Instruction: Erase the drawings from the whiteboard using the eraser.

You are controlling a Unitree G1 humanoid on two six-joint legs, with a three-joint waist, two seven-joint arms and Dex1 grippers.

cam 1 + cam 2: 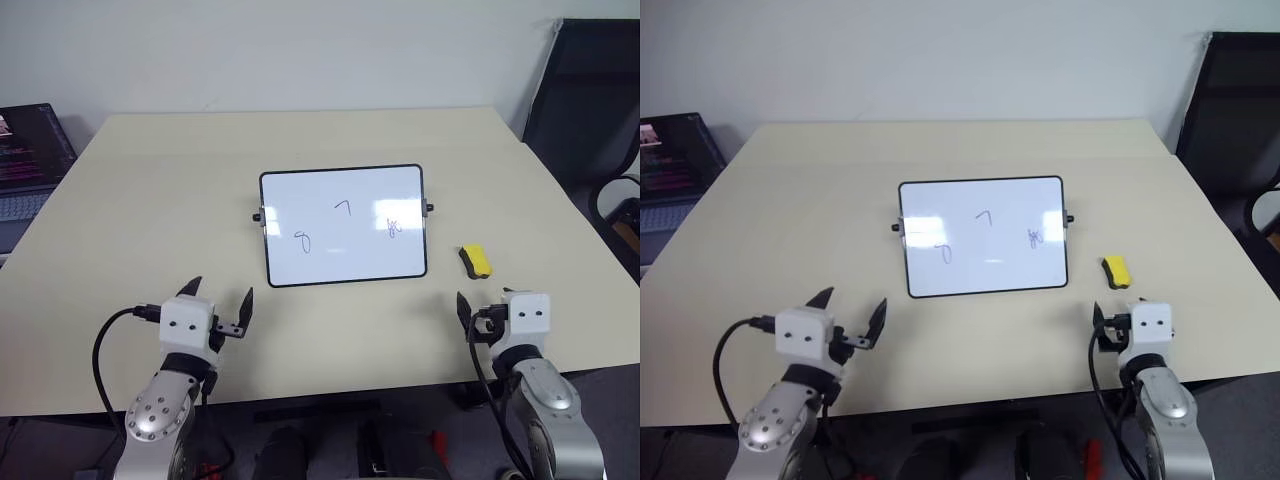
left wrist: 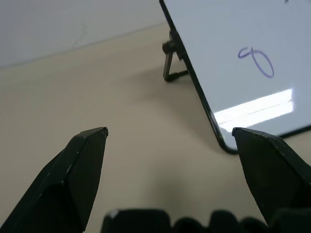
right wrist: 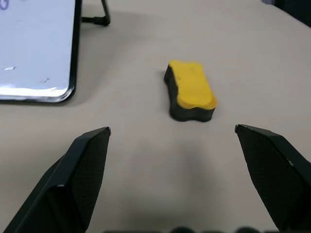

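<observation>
On the desk (image 1: 150, 180), just off the right short side of the whiteboard (image 1: 343, 225), lies the eraser (image 1: 475, 261); it is a small yellow block on a dark base, apart from the board's frame and not touching it; the board itself sits propped on little feet near the middle of the desk, its three drawings, a loop (image 1: 304, 241), a tick (image 1: 343, 207) and a squiggle (image 1: 393, 228), all unwiped.

The right end effector (image 1: 484, 313) hangs low over the near edge of the desk, jaws spread wide and holding nothing; the eraser lies straight ahead of it and a touch toward the board, near but with bare desk between; in the right wrist view the block (image 3: 190, 96) sits between the lines of the two fingers (image 3: 77, 179), slightly toward the right-hand one.

Its long axis runs roughly away from the robot, tilted a little; so, as I judge it, the open jaws already straddle its narrow width, and a forward reach with a small dip should bring the fingers to its long sides.

The left end effector (image 1: 222, 299) is likewise open and empty, hovering before the board's near left corner; it is well apart from the eraser, with the whole board between; the right arm is plainly the nearer, and the pick falls to it.
</observation>
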